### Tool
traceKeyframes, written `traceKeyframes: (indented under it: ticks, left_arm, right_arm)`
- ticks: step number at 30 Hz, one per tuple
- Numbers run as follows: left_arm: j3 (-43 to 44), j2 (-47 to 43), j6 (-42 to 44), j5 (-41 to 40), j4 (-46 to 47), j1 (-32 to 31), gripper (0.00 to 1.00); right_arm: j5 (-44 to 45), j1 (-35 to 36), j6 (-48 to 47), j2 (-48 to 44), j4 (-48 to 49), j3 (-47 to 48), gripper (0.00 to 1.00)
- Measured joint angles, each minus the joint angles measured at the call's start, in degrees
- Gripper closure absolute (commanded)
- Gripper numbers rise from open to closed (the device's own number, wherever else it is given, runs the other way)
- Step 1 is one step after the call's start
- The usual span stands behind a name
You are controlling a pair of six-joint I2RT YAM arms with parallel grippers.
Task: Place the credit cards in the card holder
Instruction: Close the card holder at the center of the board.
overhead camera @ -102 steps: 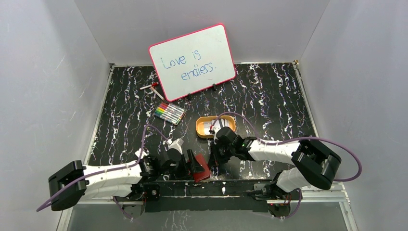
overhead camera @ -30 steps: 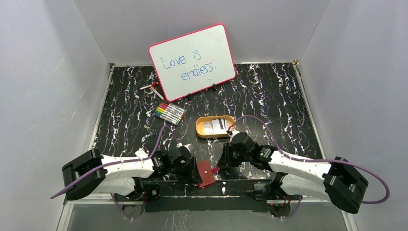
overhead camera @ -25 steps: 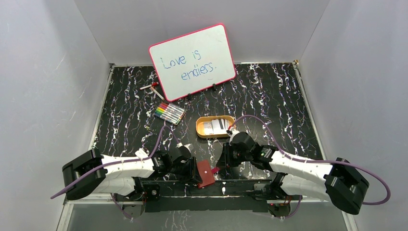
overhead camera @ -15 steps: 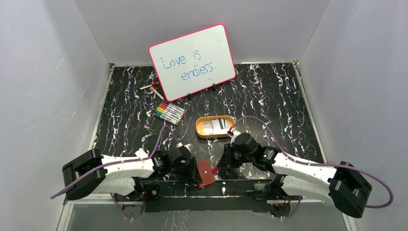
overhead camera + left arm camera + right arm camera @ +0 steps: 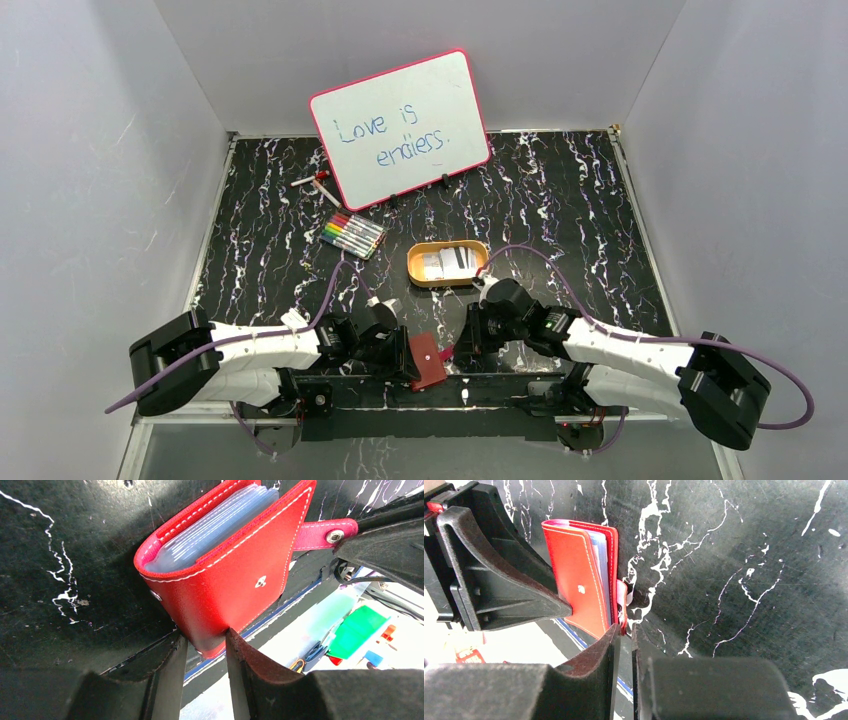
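Note:
The card holder (image 5: 427, 360) is a red folding wallet with clear sleeves (image 5: 215, 525), held on edge near the table's front rail. My left gripper (image 5: 206, 640) is shut on its folded lower corner (image 5: 220, 630). My right gripper (image 5: 625, 627) has come in from the right. Its jaws are nearly together, pinching the end of the pink snap tab (image 5: 622, 592). The credit cards (image 5: 446, 263), pale with one dark stripe, lie in the orange oval tray (image 5: 415, 268) behind both grippers.
A pink-framed whiteboard (image 5: 400, 125) stands at the back. A colour marker set (image 5: 352, 234) and a loose red-capped marker (image 5: 315, 180) lie at the left. The arms' black mounting rail (image 5: 500, 385) runs along the near edge, right under the holder.
The right gripper has slid a little nearer the front edge, up to the holder's right side, and its jaws have opened slightly. The left gripper and the holder have kept still over the last second.

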Motion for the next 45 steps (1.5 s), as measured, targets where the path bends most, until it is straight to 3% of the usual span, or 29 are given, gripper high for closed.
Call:
traceKeyframes:
  ticks: [6, 12, 26, 37, 43, 45]
  left_arm:
    - [0.00, 0.00, 0.00, 0.00, 0.02, 0.00, 0.66]
    - [0.00, -0.04, -0.02, -0.04, -0.04, 0.00, 0.66]
    - [0.00, -0.15, -0.02, -0.09, -0.17, -0.02, 0.66]
    - [0.00, -0.15, -0.04, -0.13, -0.20, -0.02, 0.66]
    - [0.00, -0.15, -0.09, -0.17, -0.20, -0.04, 0.66]
    - [0.00, -0.15, -0.09, -0.22, -0.20, -0.07, 0.67]
  right_arm:
    - [0.02, 0.00, -0.02, -0.04, 0.15, -0.37, 0.87]
    - [0.72, 0.00, -0.35, -1.16, -0.07, -0.35, 0.73]
    - [1.16, 0.00, -1.22, -1.29, -0.22, -0.24, 0.75]
    - [1.16, -0.04, -1.31, -0.20, 1.05, -0.24, 0.81]
    - [1.18, -0.04, -1.40, -0.20, 1.36, -0.24, 1.00]
    - [1.18, -0.04, -1.49, -0.20, 1.36, -0.24, 1.00]
